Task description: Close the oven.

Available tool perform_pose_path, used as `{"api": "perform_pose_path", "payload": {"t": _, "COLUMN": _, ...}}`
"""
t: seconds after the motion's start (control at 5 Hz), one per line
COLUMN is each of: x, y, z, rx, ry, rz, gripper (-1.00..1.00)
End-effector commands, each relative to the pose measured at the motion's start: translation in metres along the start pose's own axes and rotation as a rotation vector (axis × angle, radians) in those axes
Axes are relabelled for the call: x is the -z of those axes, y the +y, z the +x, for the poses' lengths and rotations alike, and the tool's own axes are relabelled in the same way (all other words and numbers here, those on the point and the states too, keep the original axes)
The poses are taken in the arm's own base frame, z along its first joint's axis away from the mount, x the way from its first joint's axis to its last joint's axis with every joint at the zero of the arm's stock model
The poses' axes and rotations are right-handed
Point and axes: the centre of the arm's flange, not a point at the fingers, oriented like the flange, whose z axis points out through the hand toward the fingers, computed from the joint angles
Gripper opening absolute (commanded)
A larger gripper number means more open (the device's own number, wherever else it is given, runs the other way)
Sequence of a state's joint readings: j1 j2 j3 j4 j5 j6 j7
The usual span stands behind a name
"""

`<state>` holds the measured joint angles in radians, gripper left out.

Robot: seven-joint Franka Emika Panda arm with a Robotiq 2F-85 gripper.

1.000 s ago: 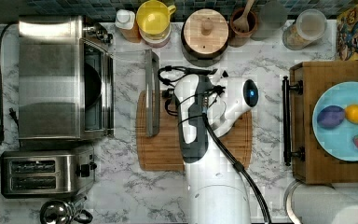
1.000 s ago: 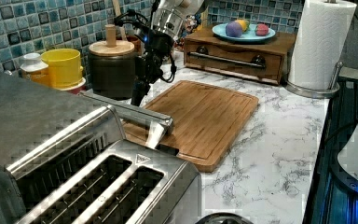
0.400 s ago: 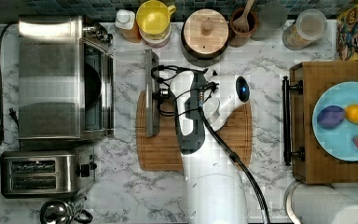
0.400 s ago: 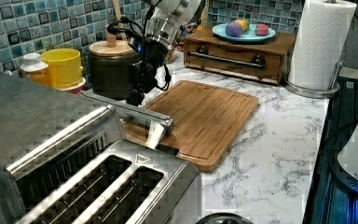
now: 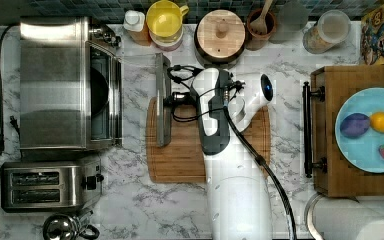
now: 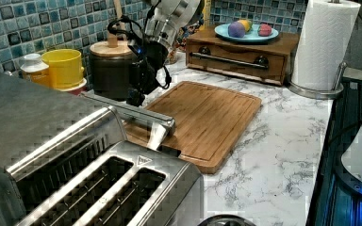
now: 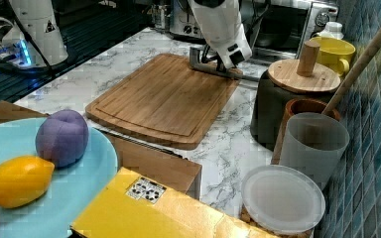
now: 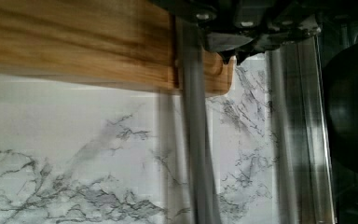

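Clearly the hand (image 5: 172, 97), whose fingers are nearly closed, could slide off the long metal bar handle (image 5: 161, 100) of the big steel oven (image 5: 55, 80), leaving its glass door open.

A kitchen: marble counter (image 5: 130, 210), blue tiled backsplash (image 6: 23, 28), toaster (image 5: 50, 187), cutting board (image 5: 180, 160).

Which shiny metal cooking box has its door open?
The big toaster oven: its glass door is folded down toward the cutting board. The smaller two-slot toaster has only slots, no door.
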<state>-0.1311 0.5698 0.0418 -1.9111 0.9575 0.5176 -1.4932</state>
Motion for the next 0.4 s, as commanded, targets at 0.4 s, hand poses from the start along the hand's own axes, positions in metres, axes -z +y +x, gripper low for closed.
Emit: {"api": "perform_pose_path", "payload": {"t": 0.4, "x": 0.026, "y": -0.121, "z": 0.043, "rx": 0.099, "ry": 0.049, "rz": 0.049, "gripper": -1.0}}
